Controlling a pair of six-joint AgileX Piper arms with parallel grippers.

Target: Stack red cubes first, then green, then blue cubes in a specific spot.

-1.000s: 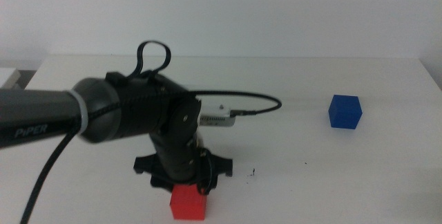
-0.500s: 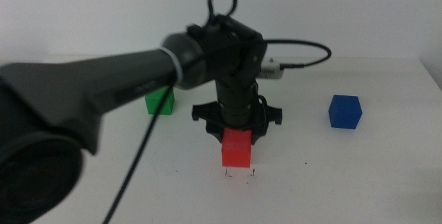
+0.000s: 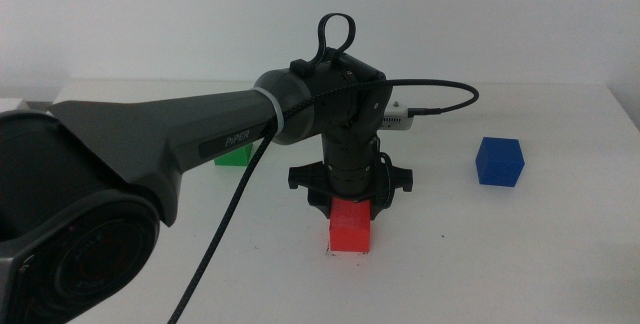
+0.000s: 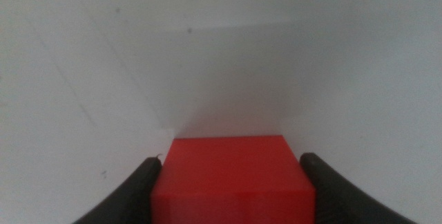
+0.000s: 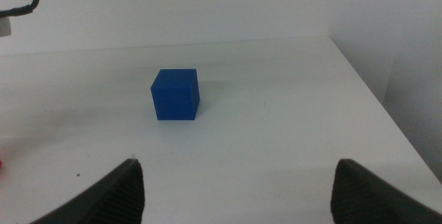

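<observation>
The red cube [image 3: 350, 227] is low on the white table, its base at the marked spot [image 3: 329, 251], where one tick shows by its left corner. My left gripper [image 3: 350, 208] comes straight down on it, shut on its sides; in the left wrist view the two jaws press the red cube [image 4: 231, 179]. The green cube [image 3: 231, 157] is mostly hidden behind the left arm, at the back left. The blue cube [image 3: 499, 161] stands alone at the right, and also shows in the right wrist view [image 5: 175, 94]. My right gripper [image 5: 238, 200] waits open, short of the blue cube.
The left arm [image 3: 180, 149] and its cable [image 3: 440, 89] cross the left and middle of the table. A lone black tick [image 3: 443, 236] lies right of the red cube. The table's right edge [image 5: 376, 99] runs well to the right of the blue cube.
My left gripper carried the red cube from the front left to the right and lowered it onto the marked spot, now partly covering the ticks. The blue cube has not moved.
</observation>
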